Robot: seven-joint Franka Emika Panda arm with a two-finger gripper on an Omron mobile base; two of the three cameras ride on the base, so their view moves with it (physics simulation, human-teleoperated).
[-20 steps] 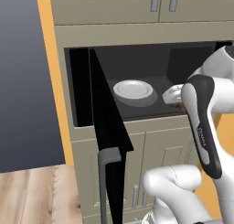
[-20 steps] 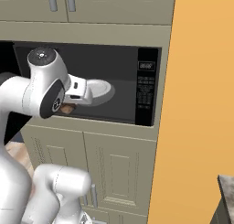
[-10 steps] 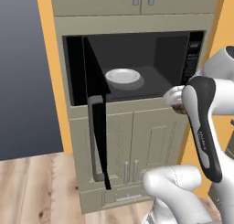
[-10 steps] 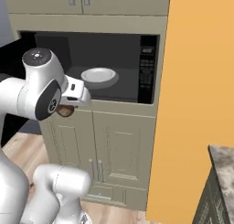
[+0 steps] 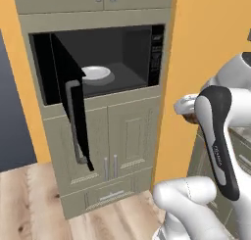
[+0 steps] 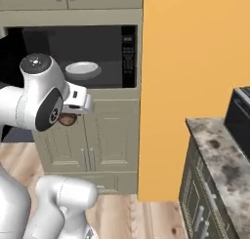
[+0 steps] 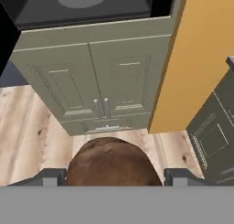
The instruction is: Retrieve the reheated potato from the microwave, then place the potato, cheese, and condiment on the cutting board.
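The potato [image 7: 113, 161], a rough dark brown lump, sits between my fingertips with the gripper [image 7: 114, 175] shut on it. The left base view shows the gripper [image 5: 188, 108] held in front of the orange wall with the potato [image 5: 189, 118] under the hand. In the right base view the potato [image 6: 67, 119] peeks out below the wrist. The microwave [image 5: 122, 53] stands open, its door [image 5: 71, 107] swung out to the left, and a white plate [image 5: 95, 73] lies inside. The cheese, condiment and cutting board are out of view.
Grey-green cabinet doors [image 7: 96, 86] and a wooden floor [image 7: 32, 141] lie below the microwave. An orange wall panel [image 6: 190, 62] stands right of it. Further right is a speckled stone counter [image 6: 219, 155] with a black appliance [image 6: 240, 118] on it.
Both base views have pulled back from the microwave and swung right, so the camera moved. The counter has come into view. The potato stays in the gripper.
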